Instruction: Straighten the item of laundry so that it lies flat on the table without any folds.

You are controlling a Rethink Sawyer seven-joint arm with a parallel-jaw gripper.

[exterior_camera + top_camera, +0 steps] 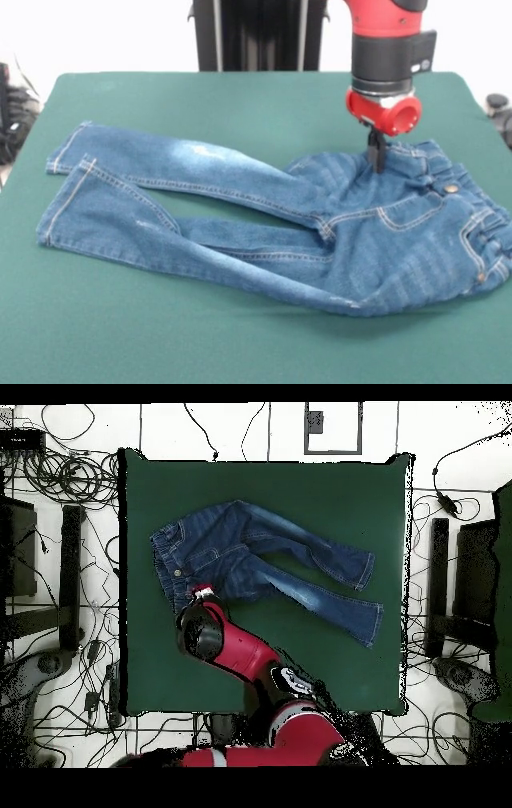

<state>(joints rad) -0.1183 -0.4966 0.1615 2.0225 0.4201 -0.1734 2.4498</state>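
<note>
- Jeans (pixel 320 232): small blue denim pair, tool (pixel 376 160) down on the far edge of the seat, by the waistband; fingers together, pinching cloth.
- Position: waist toward the front view's right, legs running left, partly overlapped.
- Table (pixel 200 336): dark green, jeans near centre.

Light was bright and even, blowing the background beyond the table (pixel 240 104) to white. Only a faint soft shadow lay under the jeans (pixel 264 208).
</note>
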